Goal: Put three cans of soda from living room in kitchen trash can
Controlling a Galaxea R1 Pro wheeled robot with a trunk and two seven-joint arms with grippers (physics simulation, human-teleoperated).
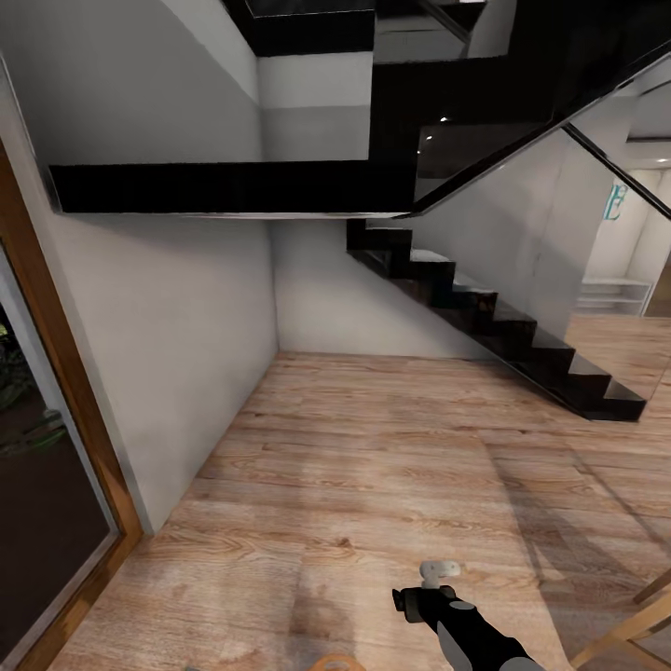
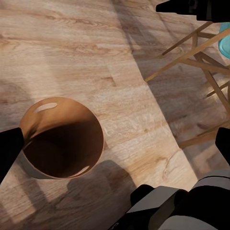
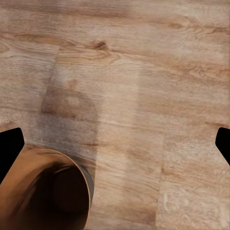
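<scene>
Head view: robot standing still, hallway with black staircase (image 1: 485,308) ahead, wood floor (image 1: 373,466), glass door at left. Right tool (image 1: 438,580) low in frame; open or shut: cannot tell. Orange rim at bottom edge, likely bin.

Left wrist view: one tash can (image 2: 62,139) upright, mouth up, close under left tool, at its dark finger. Interior looks empty; zero soda cans seen. Wooden chair legs (image 2: 191,57) near.

Right wrist view: same bin (image 3: 48,191) just beside the right tool; fingertips wide apart, nothing between.
</scene>
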